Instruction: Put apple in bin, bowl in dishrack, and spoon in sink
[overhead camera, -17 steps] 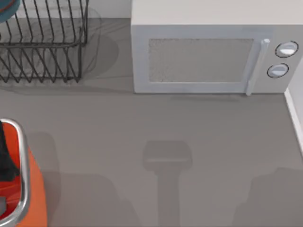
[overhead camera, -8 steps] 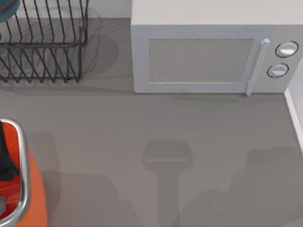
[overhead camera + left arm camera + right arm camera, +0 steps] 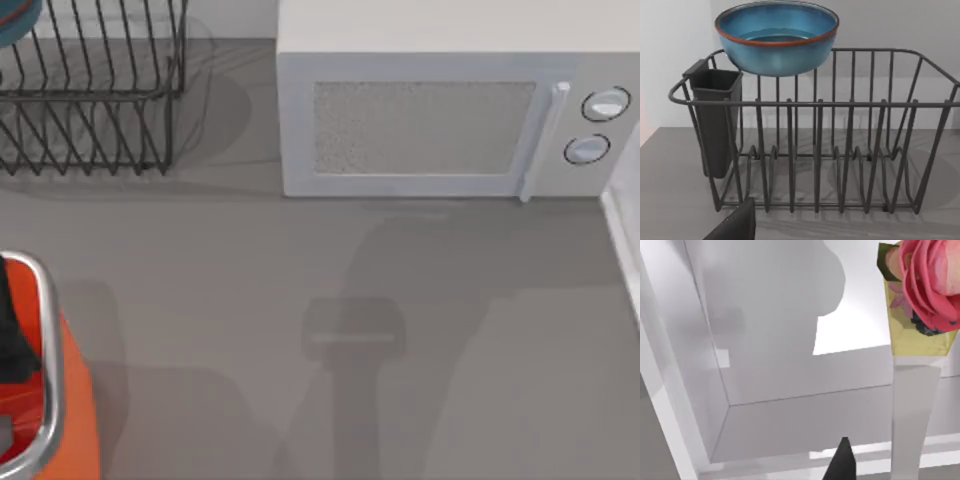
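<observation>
at the upper left corner of the top view, the bowl (image 3: pixel 14 20) shows as a sliver of teal-blue sitting at the back of the dishrack (image 3: pixel 95 95). in the left wrist view the bowl (image 3: pixel 776 37) is upright, its thin reddish-brown rim level, resting up on the far top rail of the dishrack (image 3: pixel 815 150), above the rows of slanted prongs. a dark cutlery holder (image 3: pixel 716 125) hangs inside the rack's end just beside the bowl.

down the left edge of the top view stands the bin (image 3: pixel 55 410), orange with a rounded silver rim, well apart from the rack. something dark sits inside it against the frame edge; i cannot tell what it is.

to the right of the rack, along the upper part of the top view, is a white microwave (image 3: pixel 440 120) with its door closed and two round knobs (image 3: pixel 596 125) at its right end. soft shadows lie across the grey table (image 3: pixel 250 300) in front of it.

a dark finger tip (image 3: pixel 737 225) of the left gripper pokes into the lower part of the left wrist view, in front of the rack; whether the jaws are released or clenched cannot be told. the right wrist view shows white walls, a picture of a pink rose (image 3: pixel 925 290), and one dark finger tip (image 3: pixel 842 460); its jaw state cannot be told either.
</observation>
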You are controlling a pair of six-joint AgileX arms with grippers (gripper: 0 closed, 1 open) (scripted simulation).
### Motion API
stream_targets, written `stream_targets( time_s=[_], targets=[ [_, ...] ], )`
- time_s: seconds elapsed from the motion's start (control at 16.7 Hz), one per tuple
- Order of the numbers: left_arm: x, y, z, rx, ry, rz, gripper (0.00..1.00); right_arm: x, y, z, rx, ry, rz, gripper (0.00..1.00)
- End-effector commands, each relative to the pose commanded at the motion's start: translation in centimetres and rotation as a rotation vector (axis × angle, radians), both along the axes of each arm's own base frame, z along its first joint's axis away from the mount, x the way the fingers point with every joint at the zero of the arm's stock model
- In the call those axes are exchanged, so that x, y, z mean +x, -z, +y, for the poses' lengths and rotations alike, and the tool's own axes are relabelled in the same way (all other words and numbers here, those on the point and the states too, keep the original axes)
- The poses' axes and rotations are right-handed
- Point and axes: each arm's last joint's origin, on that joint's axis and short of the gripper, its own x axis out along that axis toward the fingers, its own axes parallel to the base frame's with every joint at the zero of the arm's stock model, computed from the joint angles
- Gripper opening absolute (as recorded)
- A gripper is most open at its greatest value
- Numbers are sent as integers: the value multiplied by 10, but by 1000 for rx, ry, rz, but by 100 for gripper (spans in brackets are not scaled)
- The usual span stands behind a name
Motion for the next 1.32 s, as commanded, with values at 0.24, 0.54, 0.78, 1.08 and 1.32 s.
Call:
stream_targets(
  time_s=[0.24, 0.54, 0.78, 1.08, 1.32],
  targets=[
    [0, 0, 0, 0, 0, 0, 100, 54, 10, 13, -14, 2, -20, 0],
    [0, 0, 0, 0, 0, 0, 100, 87, 30, 36, -29, 4, -50, 0],
    [0, 0, 0, 0, 0, 0, 100, 94, 38, 45, -35, 5, -62, 0],
    [0, 0, 0, 0, 0, 0, 100, 94, 39, 43, -34, 11, -62, 0],
    [0, 0, 0, 0, 0, 0, 100, 96, 41, 43, -36, 11, -80, 0]
  ],
)
